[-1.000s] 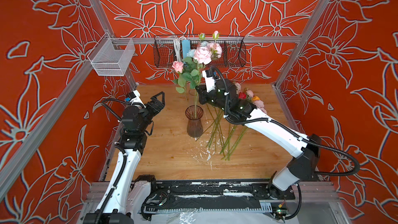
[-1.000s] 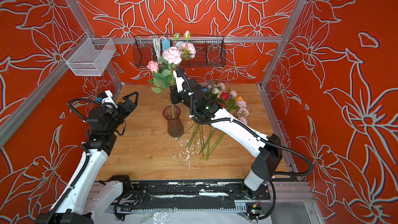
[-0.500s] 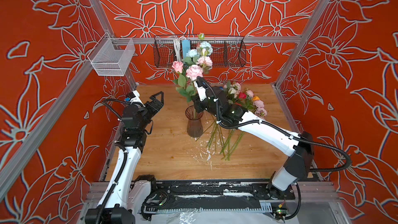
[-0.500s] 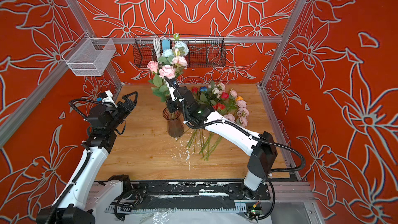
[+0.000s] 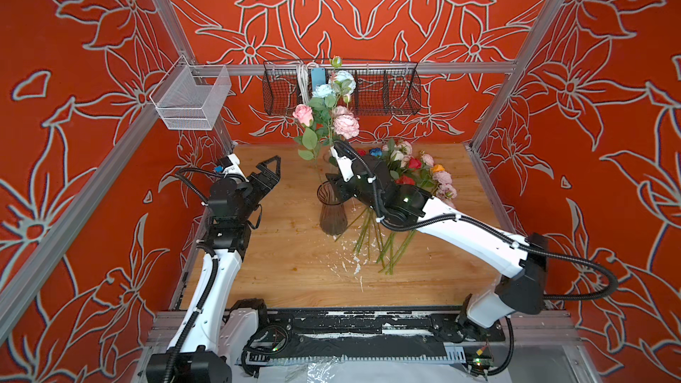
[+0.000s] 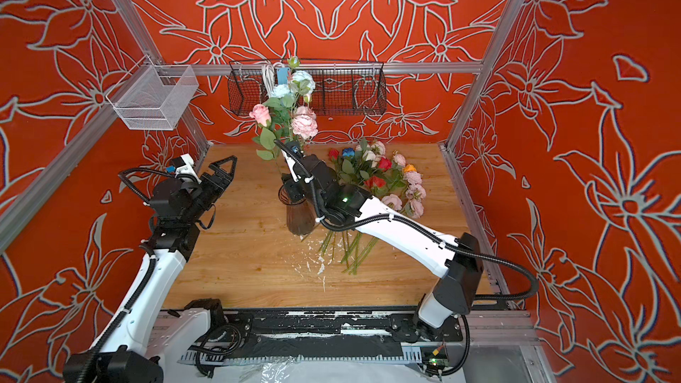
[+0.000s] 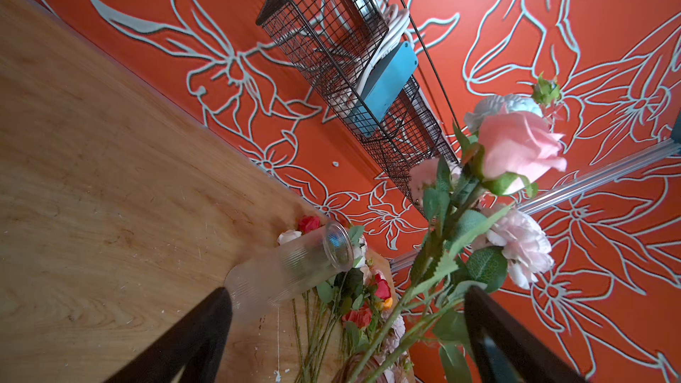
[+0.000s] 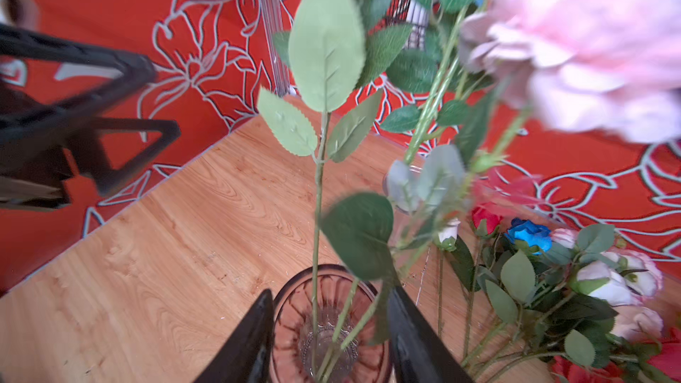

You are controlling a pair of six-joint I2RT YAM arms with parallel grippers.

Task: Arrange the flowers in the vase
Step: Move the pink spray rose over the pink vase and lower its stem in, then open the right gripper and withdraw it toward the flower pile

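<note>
A brown ribbed glass vase (image 5: 332,215) (image 6: 300,217) (image 8: 294,311) stands mid-table. Several flowers rise from it: a pink rose (image 5: 303,114) (image 7: 516,149), a pink peony (image 5: 346,126) (image 6: 304,126) and pale blue heads (image 5: 324,91). My right gripper (image 5: 337,186) (image 6: 292,190) (image 8: 331,326) hovers just over the vase mouth, jaws apart, with the green stems standing loose between them. More flowers (image 5: 416,175) (image 6: 383,175) (image 8: 589,278) lie in a pile to the right of the vase. My left gripper (image 5: 271,168) (image 6: 224,165) (image 7: 348,291) hangs wide open and empty, left of the vase.
A clear ribbed glass (image 7: 291,270) (image 5: 326,156) stands behind the vase. A black wire basket (image 5: 387,93) hangs on the back wall and a white mesh basket (image 5: 191,99) on the left rail. White flecks (image 5: 350,259) dot the wooden table.
My right gripper came down over the vase with the pink peony stem, then its jaws opened and let the stem go. The flower heads sit lower. The left arm hardly moved.
</note>
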